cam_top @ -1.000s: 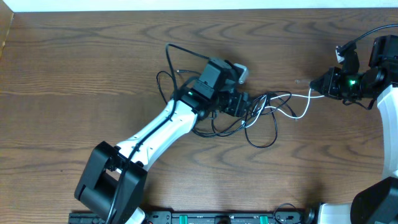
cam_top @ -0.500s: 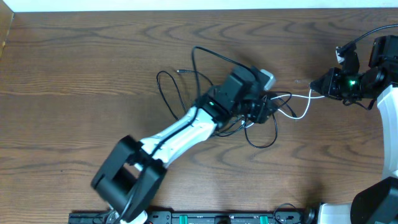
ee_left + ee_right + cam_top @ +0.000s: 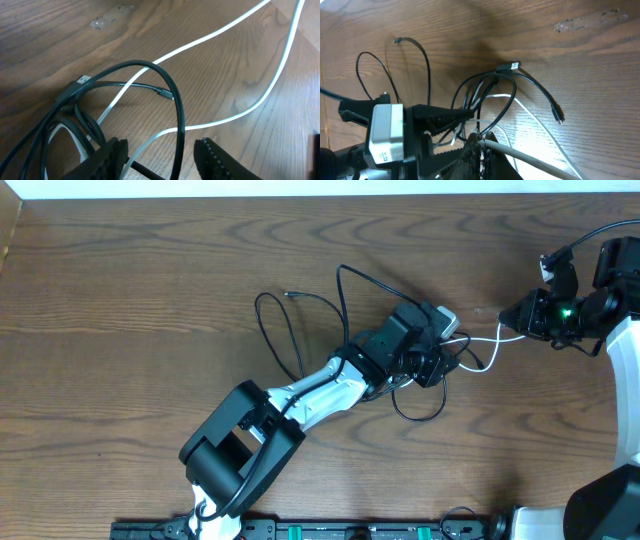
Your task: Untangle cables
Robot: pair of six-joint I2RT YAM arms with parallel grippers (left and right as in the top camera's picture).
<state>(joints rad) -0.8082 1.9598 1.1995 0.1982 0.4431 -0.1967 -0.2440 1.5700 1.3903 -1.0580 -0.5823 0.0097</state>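
The cables lie bunched at mid-table: thin black cables loop out to the left, and a white cable runs right. My left gripper sits in the bunch. In the left wrist view it is open, with one black cable passing between its fingers and the white cable lying beyond. My right gripper is at the right, shut on the white cable's end, as the right wrist view shows. A black cable's plug lies on the wood.
The wooden table ends at a pale strip along the back. A thick black arm wire runs at the top right. The left arm's base and a black rail stand at the front edge.
My left arm has swung to the right, but the black cable bunch and its loops have stayed almost where they were. The right gripper has stayed where it was, holding the white cable.
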